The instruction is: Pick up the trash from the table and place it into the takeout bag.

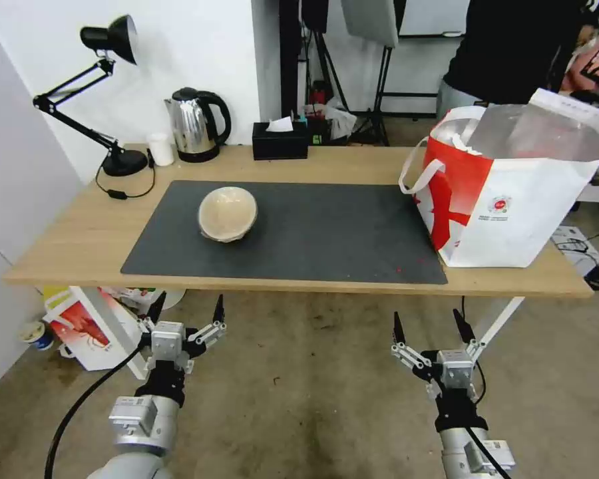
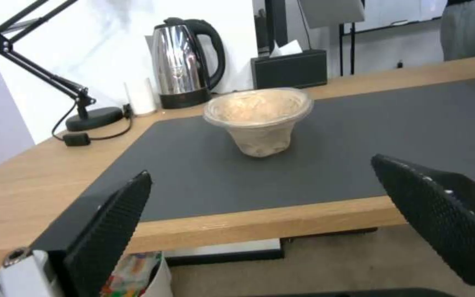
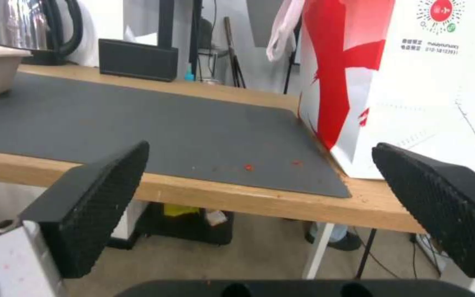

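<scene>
Tan paper bowl (image 1: pixel 227 213), contents unclear

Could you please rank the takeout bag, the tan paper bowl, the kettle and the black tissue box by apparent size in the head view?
1. takeout bag, largest by far.
2. kettle and tan paper bowl: these look alike, and the kettle stands farther back, so I won't rank them.
3. black tissue box, smallest.

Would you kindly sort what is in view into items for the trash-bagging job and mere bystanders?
Job: tan paper bowl on the dark grey mat; large white-and-red takeout bag.
Bystanders: black desk lamp, steel electric kettle, small white cup, black tissue box.
</scene>
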`<state>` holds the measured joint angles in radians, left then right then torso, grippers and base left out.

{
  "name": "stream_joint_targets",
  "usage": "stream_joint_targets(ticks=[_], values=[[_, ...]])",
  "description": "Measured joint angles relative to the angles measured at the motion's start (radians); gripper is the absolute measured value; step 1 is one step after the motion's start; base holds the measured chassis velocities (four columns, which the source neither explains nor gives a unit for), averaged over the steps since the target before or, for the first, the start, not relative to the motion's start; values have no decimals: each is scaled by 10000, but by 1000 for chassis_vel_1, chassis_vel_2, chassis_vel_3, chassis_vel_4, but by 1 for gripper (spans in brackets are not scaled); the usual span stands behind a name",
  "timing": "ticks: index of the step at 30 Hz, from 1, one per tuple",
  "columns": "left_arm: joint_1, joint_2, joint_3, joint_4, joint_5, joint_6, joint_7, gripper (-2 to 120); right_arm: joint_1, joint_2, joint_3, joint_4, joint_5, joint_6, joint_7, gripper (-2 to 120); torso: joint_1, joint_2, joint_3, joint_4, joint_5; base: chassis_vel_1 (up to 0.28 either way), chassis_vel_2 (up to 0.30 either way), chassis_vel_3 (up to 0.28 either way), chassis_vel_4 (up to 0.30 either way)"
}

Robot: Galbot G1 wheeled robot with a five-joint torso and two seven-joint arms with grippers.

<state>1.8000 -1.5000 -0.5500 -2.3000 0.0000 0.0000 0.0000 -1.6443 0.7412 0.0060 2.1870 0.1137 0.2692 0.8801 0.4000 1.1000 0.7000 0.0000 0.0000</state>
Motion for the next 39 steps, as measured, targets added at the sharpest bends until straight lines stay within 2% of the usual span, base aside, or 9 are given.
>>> stream_joint_targets(ticks=[23,25,26,29,30,34,35,39], values=[[-17,-11,7,-10,-90,-15,-3,100,1,0,-1,5,-1,0,2,100,0,0,0,0,0,0,0,0,0],[-180,-153,127,-329,-898,-272,-107,100,0,0,-1,5,-1,0,3,100,0,0,0,0,1,0,0,0,0],[-180,-153,127,-329,-898,-272,-107,100,0,0,-1,5,-1,0,3,100,0,0,0,0,1,0,0,0,0],[-379,-327,277,-707,-1880,-592,-240,100,0,0,-1,6,-2,0,3,100,0,0,0,0,1,0,0,0,0],[-379,-327,277,-707,-1880,-592,-240,100,0,0,-1,6,-2,0,3,100,0,0,0,0,1,0,0,0,0],[-661,-580,499,-1252,-3307,-1060,-436,100,0,0,-1,6,-2,0,3,100,0,0,0,0,1,0,0,0,0],[-661,-580,499,-1252,-3307,-1060,-436,100,0,0,-1,6,-2,0,3,100,0,0,0,0,1,0,0,0,0],[-941,-825,715,-1789,-4715,-1510,-618,100,0,0,-1,6,-2,0,3,100,0,0,0,0,0,0,0,0,0]])
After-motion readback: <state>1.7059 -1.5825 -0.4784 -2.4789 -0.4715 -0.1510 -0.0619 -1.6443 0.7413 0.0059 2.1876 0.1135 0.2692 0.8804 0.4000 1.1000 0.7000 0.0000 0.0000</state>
